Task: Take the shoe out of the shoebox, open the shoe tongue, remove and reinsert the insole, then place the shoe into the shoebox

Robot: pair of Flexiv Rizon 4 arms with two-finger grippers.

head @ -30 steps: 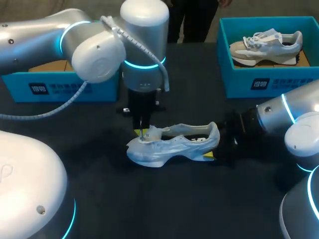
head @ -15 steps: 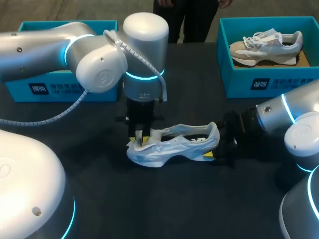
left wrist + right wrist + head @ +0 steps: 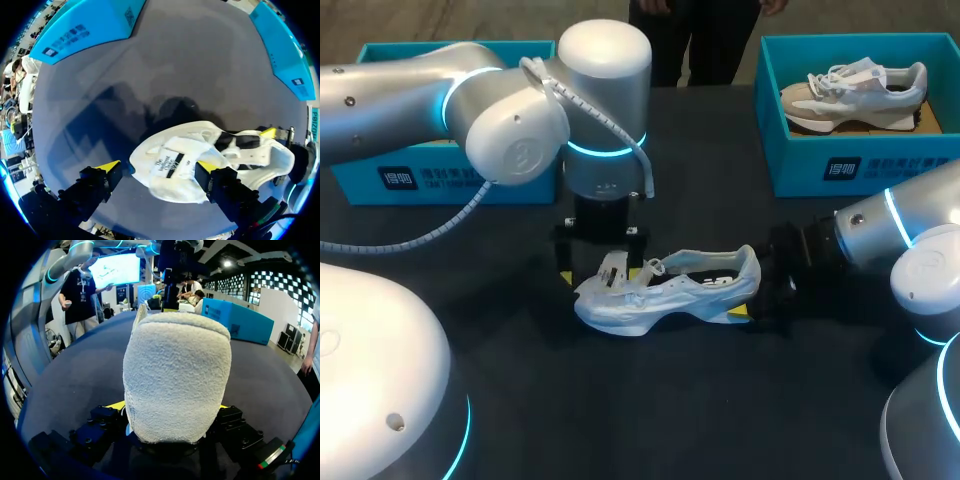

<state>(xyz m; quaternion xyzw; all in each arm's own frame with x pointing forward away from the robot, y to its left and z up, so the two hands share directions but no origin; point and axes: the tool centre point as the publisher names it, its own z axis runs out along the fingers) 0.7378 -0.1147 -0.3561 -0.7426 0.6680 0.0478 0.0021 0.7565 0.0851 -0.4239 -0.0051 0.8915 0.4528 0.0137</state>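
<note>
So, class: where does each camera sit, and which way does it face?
Head view: above and behind the robot, looking down on the table; left arm and right arm show.
Left wrist view: on the left arm, looking down at the shoe; open left gripper shows.
Right wrist view: on the right arm, facing the heel held in the right gripper.
All share the shoe.

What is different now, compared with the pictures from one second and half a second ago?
The left gripper let go of the tongue: its jaws, nearly together on it before, now stand wide apart on either side of the front of the shoe. The tongue is left pulled up and forward. The right gripper stays shut on the heel, and the shoe has not moved on the table.
</note>
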